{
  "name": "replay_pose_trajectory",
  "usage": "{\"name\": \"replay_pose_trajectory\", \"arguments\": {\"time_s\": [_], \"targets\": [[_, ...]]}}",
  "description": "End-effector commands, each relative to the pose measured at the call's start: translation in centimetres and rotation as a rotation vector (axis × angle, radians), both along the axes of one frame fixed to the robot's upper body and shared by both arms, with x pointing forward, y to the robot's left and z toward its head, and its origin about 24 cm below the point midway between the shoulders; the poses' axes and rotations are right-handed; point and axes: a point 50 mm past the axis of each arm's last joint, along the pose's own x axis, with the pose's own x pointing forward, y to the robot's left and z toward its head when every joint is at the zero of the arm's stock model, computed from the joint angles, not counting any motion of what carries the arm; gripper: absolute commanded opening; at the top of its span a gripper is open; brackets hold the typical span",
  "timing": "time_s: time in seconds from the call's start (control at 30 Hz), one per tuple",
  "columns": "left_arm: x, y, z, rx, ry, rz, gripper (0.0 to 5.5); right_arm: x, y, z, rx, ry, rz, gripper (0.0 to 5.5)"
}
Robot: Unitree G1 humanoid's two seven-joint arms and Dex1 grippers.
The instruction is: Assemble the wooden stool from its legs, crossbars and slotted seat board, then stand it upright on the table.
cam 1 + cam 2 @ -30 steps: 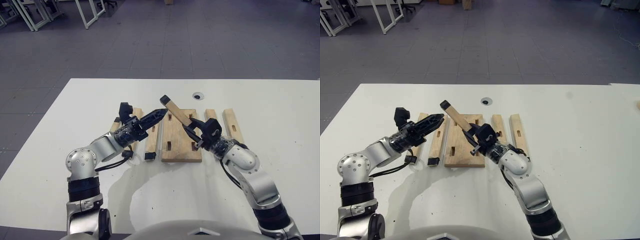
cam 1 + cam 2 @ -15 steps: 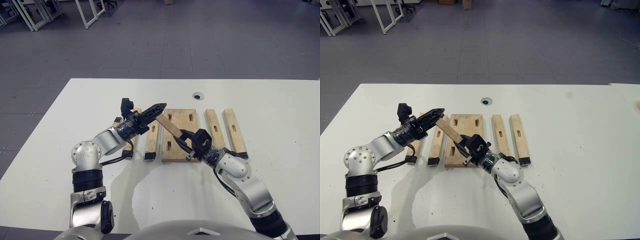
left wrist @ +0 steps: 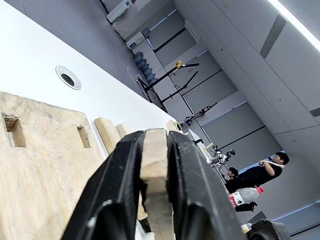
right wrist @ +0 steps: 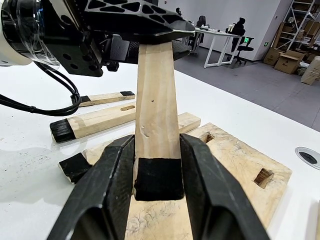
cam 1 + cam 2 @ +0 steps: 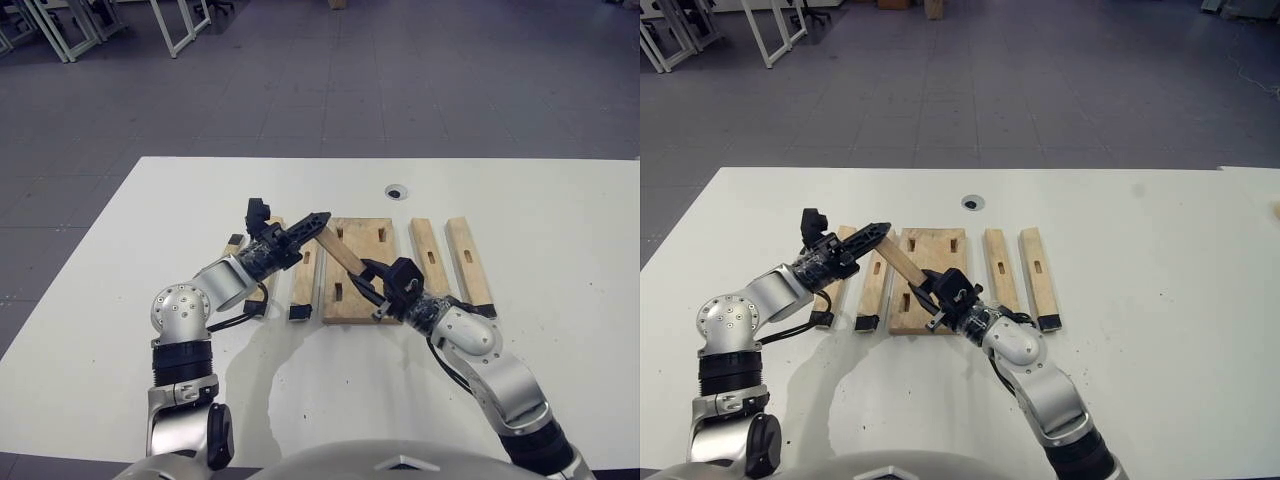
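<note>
The right gripper [image 4: 157,167] clamps one black-capped end of a pale, square-sided wooden crossbar [image 5: 346,256], the left gripper [image 3: 155,145] pinches its black-capped far end, and the crossbar slants above the rough slotted seat board [image 5: 350,308] lying flat on the white table [image 5: 560,230].

Clearance around the seat board [image 5: 365,240]
Above it: barred by a tilted crossbar [image 5: 343,256] clamped between left tool [image 5: 322,219] and right tool [image 5: 372,288]. To either side: spare legs [image 5: 428,258] lying flat, narrow gaps between. Beyond its far edge: open surface [image 5: 520,200] with one small round hole [image 5: 396,190].
</note>
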Motion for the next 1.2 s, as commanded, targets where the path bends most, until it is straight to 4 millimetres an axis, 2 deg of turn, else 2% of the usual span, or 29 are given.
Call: {"name": "replay_pose_trajectory", "arguments": {"time_s": [0.03,0.17,0.2,0.3,0.4,0.47,0.6,0.7,0.77,0.87,1.03,1.2], "targets": [[-0.5,-0.7,0.5,-0.046,0.002,-0.043,0.45,0.2,-0.2,0.2,0.001,-0.004,-0.019,1.31],[-0.5,-1.0,1.1,-0.134,0.015,-0.025,0.44,0.3,-0.4,0.1,-0.005,-0.005,-0.03,1.31],[-0.4,-1.0,1.2,-0.139,0.019,-0.007,0.44,0.2,-0.4,0.1,-0.008,0.002,-0.028,1.67],[0.0,-0.7,1.5,-0.127,0.018,0.05,0.44,0.0,-0.7,-0.4,-0.046,0.022,0.002,2.29],[0.0,0.2,1.5,-0.004,-0.026,0.078,0.44,0.0,-2.2,-0.6,-0.064,0.043,-0.04,2.83],[-0.2,1.7,1.8,0.081,-0.062,0.135,0.44,-0.1,-3.9,-0.7,-0.087,0.053,-0.093,3.19],[-0.1,6.6,3.7,0.381,-0.225,0.383,0.44,0.2,-6.5,-0.7,-0.116,0.037,-0.25,3.98],[0.4,9.6,4.9,0.628,-0.282,0.684,0.44,0.0,-6.0,-1.2,-0.084,0.049,-0.378,4.17],[0.3,9.3,4.6,0.708,-0.291,0.776,0.44,-0.9,-4.9,-1.9,-0.081,0.079,-0.377,4.17],[0.1,7.9,3.0,0.859,-0.305,0.797,0.44,-1.7,-4.0,-2.3,-0.072,0.099,-0.373,4.17],[-0.3,5.9,1.2,0.876,-0.285,0.77,0.44,-1.4,-4.3,-2.4,-0.08,0.105,-0.393,4.17],[0.3,5.0,0.5,0.858,-0.288,0.75,0.44,-1.1,-4.2,-2.5,-0.089,0.105,-0.383,4.17]]}}
